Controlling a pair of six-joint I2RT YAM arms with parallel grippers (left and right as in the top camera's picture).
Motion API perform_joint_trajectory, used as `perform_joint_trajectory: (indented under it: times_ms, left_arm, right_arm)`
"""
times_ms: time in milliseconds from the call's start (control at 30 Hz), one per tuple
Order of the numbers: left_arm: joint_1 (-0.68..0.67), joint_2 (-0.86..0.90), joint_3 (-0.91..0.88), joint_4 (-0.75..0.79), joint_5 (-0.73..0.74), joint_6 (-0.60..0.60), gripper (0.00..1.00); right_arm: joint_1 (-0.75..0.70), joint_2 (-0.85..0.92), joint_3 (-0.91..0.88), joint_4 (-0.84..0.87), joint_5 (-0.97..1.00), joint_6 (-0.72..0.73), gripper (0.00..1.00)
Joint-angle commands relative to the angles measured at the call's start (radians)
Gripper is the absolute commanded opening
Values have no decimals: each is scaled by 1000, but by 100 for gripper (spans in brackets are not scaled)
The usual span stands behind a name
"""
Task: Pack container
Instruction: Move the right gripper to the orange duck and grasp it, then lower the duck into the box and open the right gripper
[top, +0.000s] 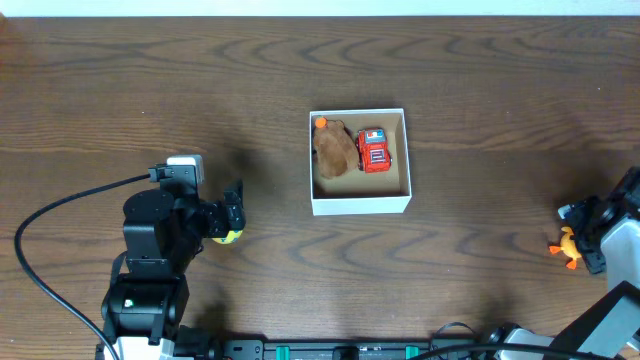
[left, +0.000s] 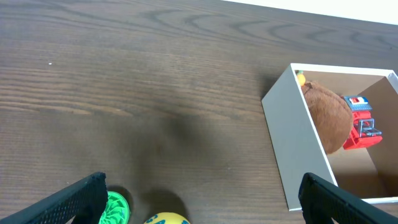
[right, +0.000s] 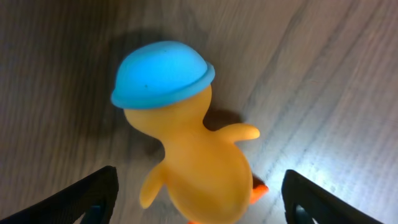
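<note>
The container (top: 360, 205), a small white-walled box with a tan inside, sits at the table's middle and holds a brown plush toy (top: 333, 150) and a red toy truck (top: 374, 151). It also shows in the left wrist view (left: 292, 137). My left gripper (top: 233, 215) is open over a yellow ball (left: 166, 219) and a green ridged toy (left: 115, 208), left of the container. My right gripper (top: 580, 245) is open around a yellow duck with a blue cap (right: 186, 143) lying on the table at the far right (top: 566, 247).
A black cable (top: 60, 215) loops from the left arm across the table's left side. The right arm's base (top: 610, 310) stands at the bottom right corner. Bare wooden table lies between the container and both grippers.
</note>
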Motion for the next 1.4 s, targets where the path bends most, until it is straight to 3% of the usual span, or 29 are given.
perform_joint_trajectory:
  times_ms: [0, 100, 200, 300, 500, 667, 867, 1133, 1367]
  left_arm:
    - [-2, 0, 29, -10, 6, -5, 98]
    - [-2, 0, 29, -13, 6, -5, 98]
    - [-2, 0, 29, -13, 6, -5, 98]
    - [-2, 0, 29, -13, 6, -5, 98]
    - [-2, 0, 29, -12, 6, -5, 98]
    - [-2, 0, 29, -12, 6, -5, 98]
    - [-2, 0, 29, -12, 6, -5, 98]
    - [-2, 0, 29, -12, 6, -5, 98]
    - [-2, 0, 29, -12, 6, -5, 98]
  right_arm:
    - [-8, -1, -56, 48, 1, -12, 79]
    - [-8, -1, -92, 87, 1, -12, 70]
    - [-8, -1, -107, 97, 1, -11, 46]
    - [-7, -1, -107, 97, 1, -12, 34]
    - [-6, -1, -100, 100, -28, -24, 2]
    - [29, -24, -46, 70, -119, -72, 1]
    - [213, -115, 64, 3, -118, -151, 1]
    - [631, -180, 237, -46, -106, -301, 1]
    - [975, -166, 257, 58, -95, -413, 1]
